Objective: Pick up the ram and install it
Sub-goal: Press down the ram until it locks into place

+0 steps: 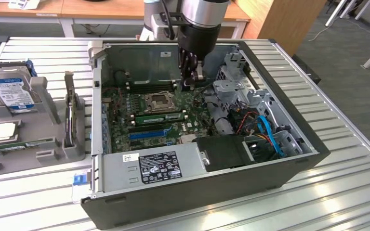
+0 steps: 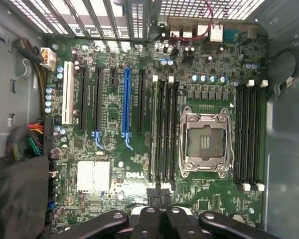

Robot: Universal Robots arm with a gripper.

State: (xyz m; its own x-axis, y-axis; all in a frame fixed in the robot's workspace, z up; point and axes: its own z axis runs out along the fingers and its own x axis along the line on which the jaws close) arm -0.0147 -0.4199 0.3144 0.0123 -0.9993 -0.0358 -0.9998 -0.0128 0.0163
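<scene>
Ribbed metal table w/ open PC case lying on its side; wooden desks behind, grey floor at exterior view's right. Grey fixture beside case holds hard drive w/ blue label. The ram: long thin green stick, dark chips in a row, sits in a black slot of the motherboard, just beside CPU socket. Gripper hangs above the motherboard near that socket, jaws pinched together, nothing btw them

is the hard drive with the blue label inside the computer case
No, the hard drive stands in the grey holder outside the computer case, on the exterior view's left.
</scene>
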